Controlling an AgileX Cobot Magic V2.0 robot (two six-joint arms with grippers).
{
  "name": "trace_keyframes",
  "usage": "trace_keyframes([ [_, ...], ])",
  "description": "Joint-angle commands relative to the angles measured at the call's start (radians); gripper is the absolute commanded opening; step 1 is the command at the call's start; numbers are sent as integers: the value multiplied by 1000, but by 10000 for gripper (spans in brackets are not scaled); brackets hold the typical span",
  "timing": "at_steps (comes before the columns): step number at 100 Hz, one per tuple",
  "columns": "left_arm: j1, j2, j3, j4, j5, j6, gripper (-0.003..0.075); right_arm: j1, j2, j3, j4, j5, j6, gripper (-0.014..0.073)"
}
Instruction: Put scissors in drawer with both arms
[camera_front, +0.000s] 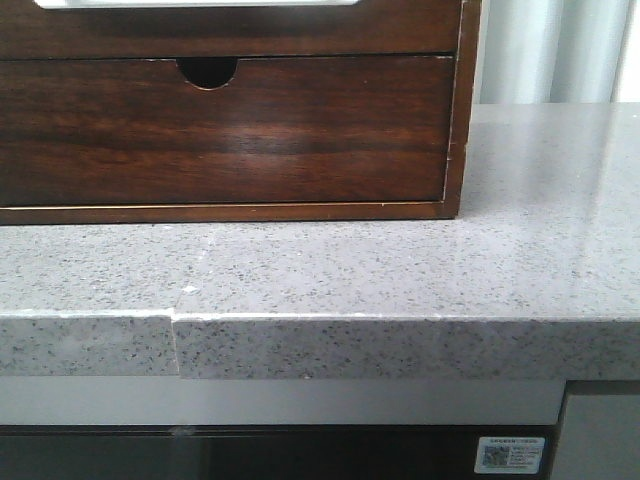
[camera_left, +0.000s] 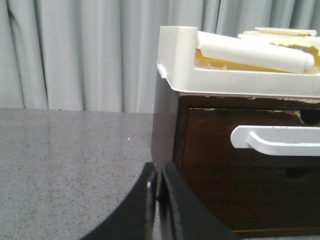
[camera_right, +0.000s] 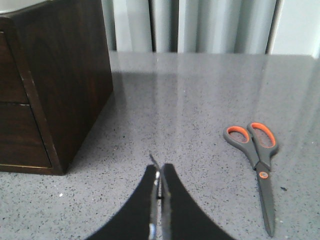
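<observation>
The scissors (camera_right: 260, 165) have grey handles with orange linings and lie flat and closed on the grey speckled countertop, off to one side of my right gripper (camera_right: 160, 171). That gripper is shut and empty, a little above the counter. The drawer (camera_front: 300, 35) is the upper front of a dark wood cabinet, closed, with a wide white handle on its front. It also shows in the left wrist view (camera_left: 210, 142). My left gripper (camera_left: 157, 171) is shut and empty, near the cabinet's front corner. Neither gripper nor the scissors shows in the front view.
A lower drawer front with a small half-round notch (camera_front: 208, 72) sits under the task drawer. A white tray (camera_left: 225, 75) holding pale objects rests on the cabinet top. The cabinet's side wall (camera_right: 70, 90) stands beside my right gripper. Grey curtains hang behind the counter.
</observation>
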Motion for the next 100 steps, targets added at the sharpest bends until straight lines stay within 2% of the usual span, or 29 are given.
trace_keyframes([
  [1, 2, 79, -81, 2, -28, -1, -20, -5, 88, -85, -31, -38, -4, -69],
  [8, 2, 113, -100, 14, -33, -1, -20, -5, 142, -123, -70, -21, -4, -69],
  [34, 2, 144, -102, 25, -38, -1, -20, -5, 244, -168, -78, -11, -4, -69],
  [100, 2, 144, -102, 18, -39, -1, -20, -5, 248, -168, -78, -9, -4, -69],
])
